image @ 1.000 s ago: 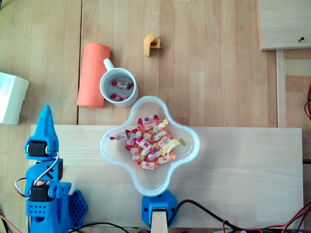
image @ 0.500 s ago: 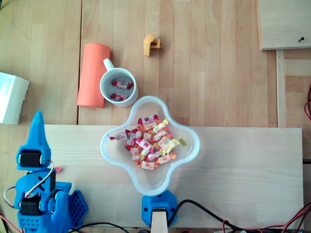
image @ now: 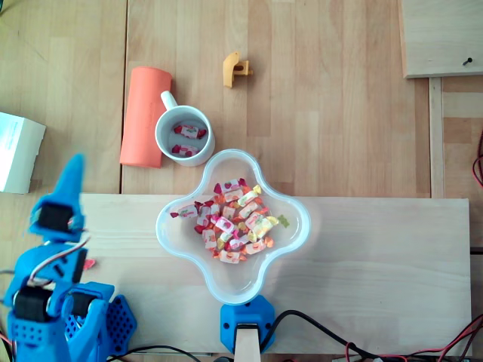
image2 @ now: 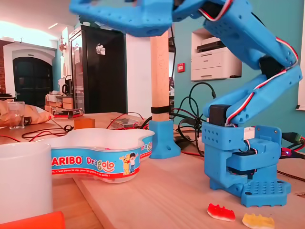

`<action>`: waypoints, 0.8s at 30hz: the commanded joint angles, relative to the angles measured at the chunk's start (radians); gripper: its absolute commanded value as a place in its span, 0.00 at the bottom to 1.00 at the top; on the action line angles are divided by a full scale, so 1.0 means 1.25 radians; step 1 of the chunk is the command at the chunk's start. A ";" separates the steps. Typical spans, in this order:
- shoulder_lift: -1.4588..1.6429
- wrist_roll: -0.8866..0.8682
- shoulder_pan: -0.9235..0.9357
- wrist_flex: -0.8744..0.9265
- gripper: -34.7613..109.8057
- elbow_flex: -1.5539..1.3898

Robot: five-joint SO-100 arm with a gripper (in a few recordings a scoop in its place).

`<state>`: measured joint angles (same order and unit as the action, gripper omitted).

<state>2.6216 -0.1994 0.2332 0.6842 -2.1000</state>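
My blue gripper (image: 74, 167) points up the picture at the left edge of the overhead view, tilted slightly right, its jaws together with nothing between them. In the fixed view the gripper (image2: 83, 9) hangs high over the table. It is well left of the clover-shaped white bowl (image: 296, 210) holding several wrapped candies (image: 230, 222). That bowl (image2: 95, 164) carries a printed band. A white mug (image: 161, 137) with two candies in it stands just above the bowl. A red gummy (image: 89, 264) lies on the board beside my arm's base, and the fixed view shows the red gummy (image2: 220, 212) next to a yellow gummy (image2: 259, 221).
An orange cylinder (image: 143, 113) lies against the mug's left side. A small orange part (image: 235, 69) sits farther up, and a white box (image: 19, 151) at the left edge. A wooden post in a blue foot (image: 245, 328) stands below the bowl. Cables run along the bottom edge.
The arm rose and drew left, and the gripper tilted to the right. The red gummy beside the base came into sight as the arm moved off it.
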 commanded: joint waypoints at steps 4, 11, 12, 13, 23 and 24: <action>-0.115 -0.153 0.182 0.173 0.24 0.114; -0.280 -0.309 0.344 0.347 0.23 0.126; -0.293 -0.337 0.361 0.364 0.23 0.126; -0.304 -0.368 0.377 0.378 0.23 0.128; -0.349 -0.610 0.450 0.393 0.23 0.128; -0.353 -0.617 0.450 0.391 0.23 0.128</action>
<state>2.1706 -0.9388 0.7762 1.1674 -1.9834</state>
